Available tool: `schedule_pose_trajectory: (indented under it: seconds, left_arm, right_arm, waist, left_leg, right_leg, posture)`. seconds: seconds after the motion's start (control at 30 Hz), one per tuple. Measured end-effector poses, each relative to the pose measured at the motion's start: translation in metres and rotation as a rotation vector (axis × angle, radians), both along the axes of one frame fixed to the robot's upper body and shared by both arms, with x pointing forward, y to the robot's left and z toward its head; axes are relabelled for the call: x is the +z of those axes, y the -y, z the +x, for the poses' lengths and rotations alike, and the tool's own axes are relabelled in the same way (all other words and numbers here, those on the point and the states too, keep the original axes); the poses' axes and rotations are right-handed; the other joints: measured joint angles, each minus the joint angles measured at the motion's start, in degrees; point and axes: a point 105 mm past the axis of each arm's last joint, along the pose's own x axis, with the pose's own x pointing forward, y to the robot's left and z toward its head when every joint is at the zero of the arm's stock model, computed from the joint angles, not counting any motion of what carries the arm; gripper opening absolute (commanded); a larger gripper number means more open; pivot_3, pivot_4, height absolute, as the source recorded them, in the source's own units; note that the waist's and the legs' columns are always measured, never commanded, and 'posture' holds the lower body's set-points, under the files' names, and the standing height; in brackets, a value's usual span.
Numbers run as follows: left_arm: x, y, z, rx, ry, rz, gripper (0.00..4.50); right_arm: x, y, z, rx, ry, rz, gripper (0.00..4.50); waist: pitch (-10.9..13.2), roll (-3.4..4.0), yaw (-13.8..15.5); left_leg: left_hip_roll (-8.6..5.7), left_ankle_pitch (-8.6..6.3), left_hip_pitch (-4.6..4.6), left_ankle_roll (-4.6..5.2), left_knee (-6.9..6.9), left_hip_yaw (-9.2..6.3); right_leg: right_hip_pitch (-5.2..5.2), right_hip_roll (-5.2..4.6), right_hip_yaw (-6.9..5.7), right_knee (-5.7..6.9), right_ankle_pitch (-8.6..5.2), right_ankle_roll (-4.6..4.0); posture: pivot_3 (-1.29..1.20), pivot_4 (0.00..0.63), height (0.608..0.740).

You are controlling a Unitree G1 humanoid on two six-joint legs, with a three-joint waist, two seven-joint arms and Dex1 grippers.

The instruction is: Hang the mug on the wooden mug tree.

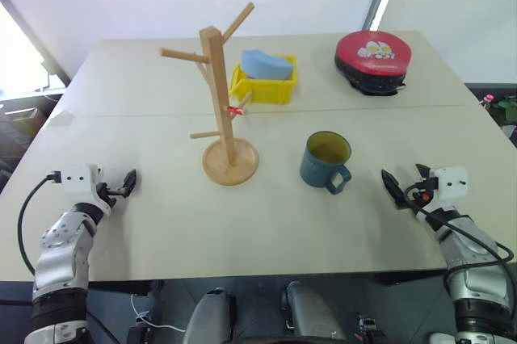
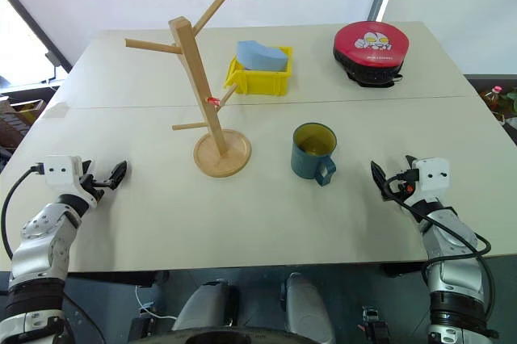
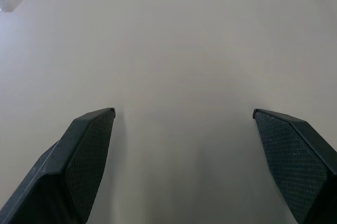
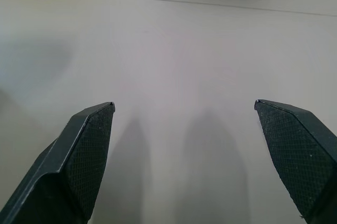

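Teal: 1 mug (image 1: pixel 325 157); 1 wooden mug tree (image 1: pixel 220 94); 1 yellow bin (image 1: pixel 264 84).

1. No words, brand names or numbers are showing clearly enough to be read anywhere on the pale tabletop (image 1: pixel 161 231).
2. The round red cushion-like disc with a black underside (image 1: pixel 373 60) is carrying a printed cartoon face in white and yellow, a picture rather than lettering.
3. The small red tag (image 1: pixel 235 110) on the light wooden mug tree (image 1: pixel 222 94) is hanging there too small for any writing to be made out.
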Motion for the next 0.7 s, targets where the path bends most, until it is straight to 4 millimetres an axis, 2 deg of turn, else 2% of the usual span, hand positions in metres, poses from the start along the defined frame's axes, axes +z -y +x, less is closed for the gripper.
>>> schedule_pose_trajectory:
  seconds: [0.27, 0.43, 0.5, 0.7]
  left_arm:
    - [0.0, 0.005, 0.0, -0.009, 0.006, -0.021, 4.5]
    - [-0.002, 0.016, -0.005, -0.073, 0.006, -0.04, 4.5]
    - [-0.001, 0.026, -0.007, -0.135, 0.013, -0.051, 4.5]
    - [0.013, 0.071, -0.014, -0.438, 0.042, -0.072, 4.5]
  right_arm:
    - [-0.001, 0.0, -0.002, -0.001, -0.001, -0.008, 4.42]
    - [-0.002, 0.001, -0.015, 0.002, -0.012, -0.029, 4.42]
    - [0.003, -0.002, -0.018, 0.015, 0.0, -0.037, 4.42]
    - [0.011, -0.018, -0.04, 0.127, -0.032, -0.056, 4.42]
  waist:
    - [0.0, 0.0, 0.08]
    - [0.01, 0.02, 0.08]
    - [0.03, -0.01, 0.08]
    - [0.07, -0.02, 0.18]
  left_leg:
    - [0.0, 0.0, -0.01, 0.0, 0.0, 0.0]
    - [0.0, 0.0, -0.03, 0.0, -0.02, 0.0]
    - [0.0, 0.0, -0.03, 0.0, -0.02, 0.0]
    - [0.02, -0.01, -0.05, 0.0, -0.03, -0.02]
  right_leg:
    - [0.0, -0.01, 0.0, 0.0, 0.0, 0.0]
    - [-0.01, -0.04, 0.0, -0.05, 0.0, -0.01]
    - [0.0, -0.04, 0.0, -0.05, -0.01, -0.02]
    - [0.0, -0.05, 0.0, -0.09, -0.12, -0.21]
  posture:
    - [0.0, 0.15, 0.74]
    - [0.0, 0.15, 0.74]
    - [0.0, 0.15, 0.74]
    - [0.0, 0.15, 0.74]
